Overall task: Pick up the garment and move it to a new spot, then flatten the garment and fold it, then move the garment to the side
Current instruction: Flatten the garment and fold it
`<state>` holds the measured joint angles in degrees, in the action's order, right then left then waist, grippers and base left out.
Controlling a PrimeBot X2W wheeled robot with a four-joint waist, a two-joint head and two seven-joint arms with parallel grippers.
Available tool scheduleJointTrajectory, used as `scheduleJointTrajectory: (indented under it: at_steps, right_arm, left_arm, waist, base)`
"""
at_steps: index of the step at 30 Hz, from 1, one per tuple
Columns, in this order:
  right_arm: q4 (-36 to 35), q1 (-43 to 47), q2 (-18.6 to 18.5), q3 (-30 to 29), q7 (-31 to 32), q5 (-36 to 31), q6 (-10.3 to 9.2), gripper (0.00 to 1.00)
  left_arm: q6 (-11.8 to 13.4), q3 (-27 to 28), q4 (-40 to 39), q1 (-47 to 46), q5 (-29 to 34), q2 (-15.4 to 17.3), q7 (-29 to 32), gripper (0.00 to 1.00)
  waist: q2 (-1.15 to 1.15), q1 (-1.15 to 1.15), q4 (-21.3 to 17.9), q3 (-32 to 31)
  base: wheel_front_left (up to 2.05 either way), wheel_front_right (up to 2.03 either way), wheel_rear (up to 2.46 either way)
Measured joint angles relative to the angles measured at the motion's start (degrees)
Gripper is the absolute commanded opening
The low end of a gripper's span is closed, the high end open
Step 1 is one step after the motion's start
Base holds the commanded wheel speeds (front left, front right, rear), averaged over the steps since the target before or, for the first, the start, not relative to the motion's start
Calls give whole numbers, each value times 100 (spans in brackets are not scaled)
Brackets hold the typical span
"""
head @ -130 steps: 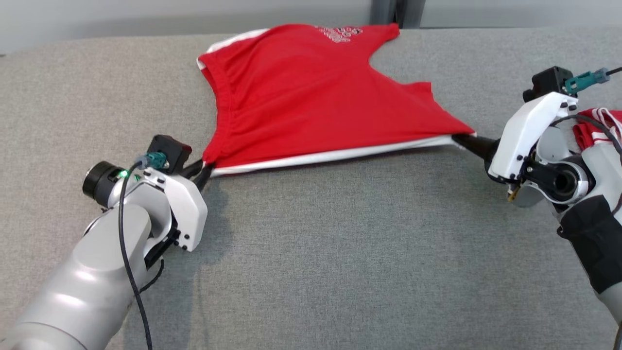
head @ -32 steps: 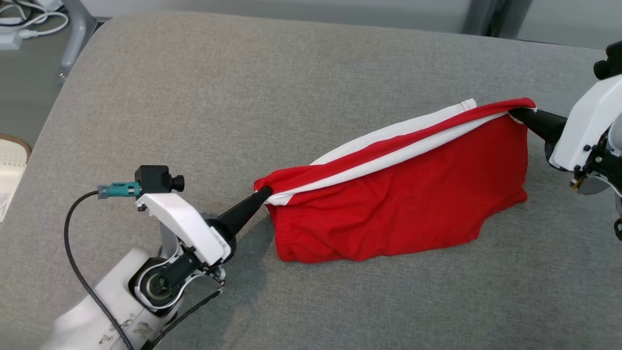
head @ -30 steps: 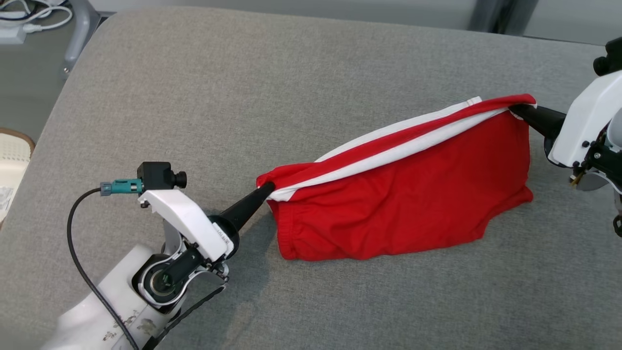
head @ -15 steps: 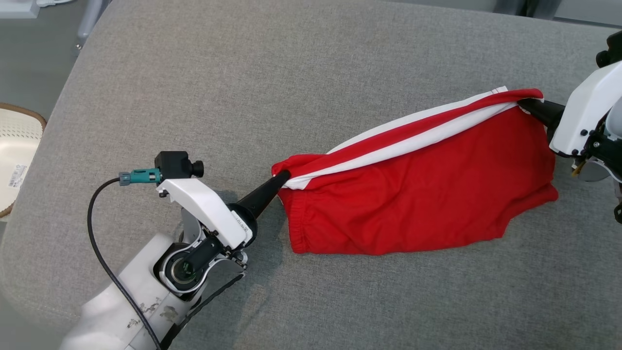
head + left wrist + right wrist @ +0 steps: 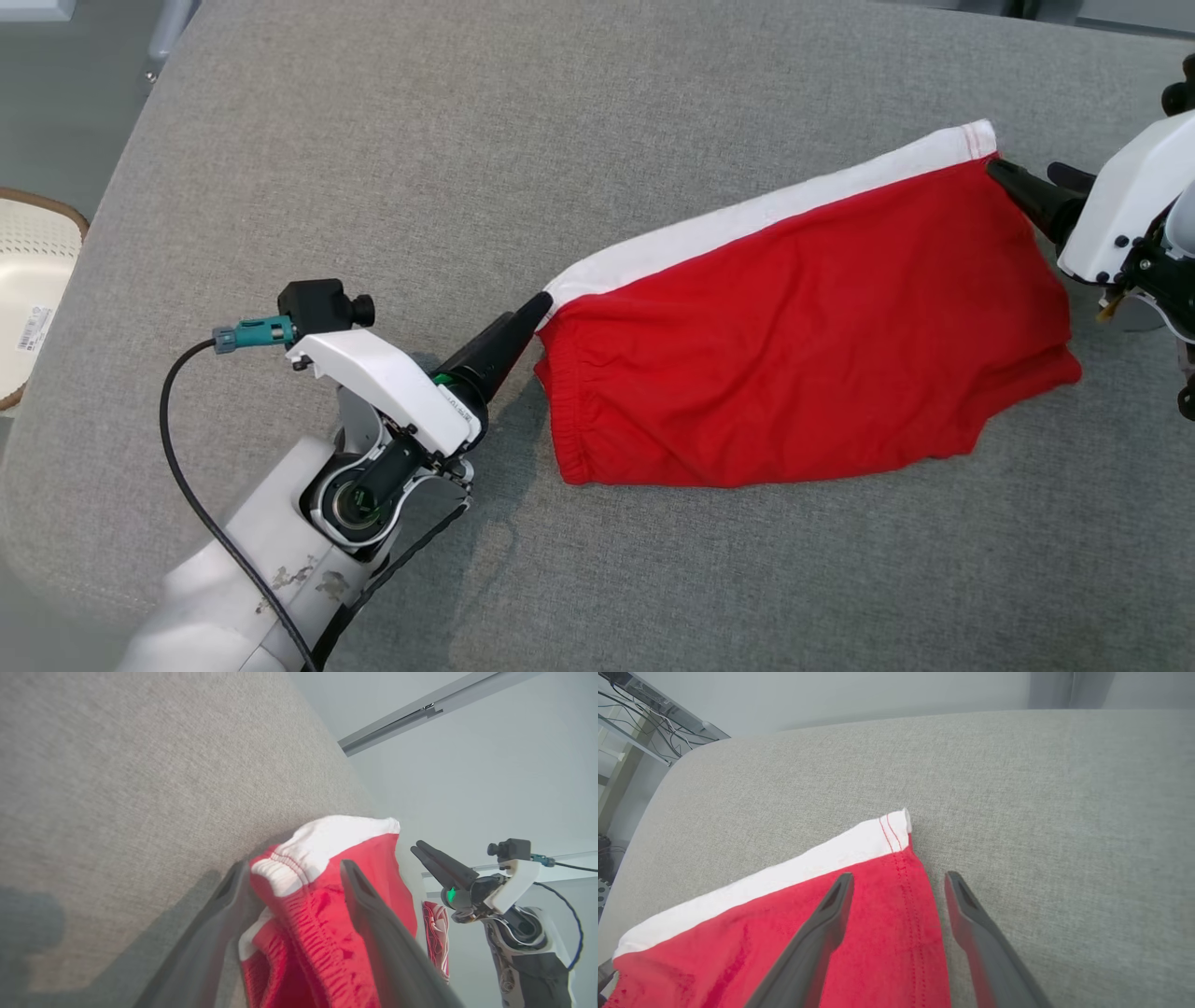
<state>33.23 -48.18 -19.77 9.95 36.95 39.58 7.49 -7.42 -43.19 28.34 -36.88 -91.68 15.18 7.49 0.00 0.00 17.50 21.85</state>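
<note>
Snags are the main hazard now. The folded red cloth garment (image 5: 803, 336) with its white band (image 5: 747, 219) lies across the grey fabric-covered bench (image 5: 467, 140), from the centre of the head view up toward its upper right. The left end effector (image 5: 534, 310) sits at the garment's upper-left corner with its jaws apart. In the left wrist view the gathered elastic corner (image 5: 280, 877) bunches between the two dark fingers (image 5: 224, 924), seemingly touching at least one. If that arm draws back without first rising clear, the cloth could drag along and undo the fold.

The right end effector (image 5: 1025, 170), at the upper right, is likewise open. In its wrist view one finger lies over the red hem and the other over bare bench, with nothing clamped. A sideways pull there could flip the stitched corner.

The layers are also uneven, with the white band peeking out along the top edge. Sliding the garment aside may skew the stack unless both corners are gripped evenly.
</note>
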Motion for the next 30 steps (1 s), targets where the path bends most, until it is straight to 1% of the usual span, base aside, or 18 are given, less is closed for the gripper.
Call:
scheduleJointTrajectory:
  at_steps: [4, 7, 8, 12, 14, 16, 18, 20, 22, 23, 26, 28, 30]
  right_arm:
    - [121, -3, -33, 24, -270, -2, 0, 100]
    - [118, 50, -66, 97, -511, 33, 0, 100]
    - [67, 137, -96, 140, -786, 89, 0, 100]
    - [-267, 358, -245, 343, -1569, 71, 0, 100]
    - [-446, 511, -355, 520, -2040, -56, 0, 100]
    - [-571, 695, -442, 659, -2499, -147, 0, 100]
    - [-720, 896, -517, 808, -3009, -326, 0, 100]
    - [-826, 1066, -581, 881, -3526, -572, 0, 100]
    - [-856, 1241, -581, 888, -4035, -867, 0, 100]
    - [-848, 1494, -510, 800, -4669, -1400, 0, 100]
    - [-833, 1808, -269, 513, -4991, -1822, 0, 100]
    - [-872, 2027, -86, 304, -5087, -2063, 0, 100]
    - [-944, 2278, 129, 90, -5134, -2235, 0, 100]
  left_arm:
    - [0, 38, 43, -4, 140, 2, -196, 100]
    - [0, 76, 52, -5, 439, 68, -673, 100]
    - [0, 87, 60, -5, 700, 124, -1081, 100]
    - [0, 78, 141, 0, 1273, 241, -1933, 100]
    - [2, 104, 230, 1, 1715, 287, -2170, 100]
    - [121, 275, 289, 26, 2201, 327, -2240, 100]
    - [287, 864, 104, 130, 2830, 276, -2249, 100]
    - [459, 1471, -250, 348, 3641, 174, -2264, 100]
    - [598, 1926, -659, 761, 4472, 5, -2263, 100]
    - [706, 2554, -1207, 1396, 5401, -313, -2264, 100]
    - [699, 3059, -1635, 1898, 6114, -672, -2264, 100]
    - [632, 3339, -1807, 2219, 6451, -871, -2263, 100]
    - [532, 3582, -1960, 2477, 6750, -996, -2264, 100]
  waist:
    - [0, 0, -20, -93]
    - [0, 0, -46, -201]
    - [0, 0, -68, -286]
    - [0, 0, -135, -483]
    - [0, 0, -178, -588]
    - [0, 0, -224, -701]
    - [0, 0, -275, -816]
    - [0, 0, -335, -924]
    - [0, 0, -406, -1025]
    - [0, 0, -539, -1155]
    - [0, 0, -662, -1277]
    - [0, 0, -735, -1348]
    - [0, 0, -807, -1406]
  base:
    - [0, 0, 0]
    - [0, 0, 0]
    - [0, 0, 0]
    - [0, 0, 0]
    - [0, 0, 0]
    - [0, 0, 0]
    - [0, 0, 0]
    - [0, 0, 0]
    - [0, 0, 0]
    - [0, 0, 0]
    - [0, 0, 0]
    - [0, 0, 0]
    - [0, 0, 0]
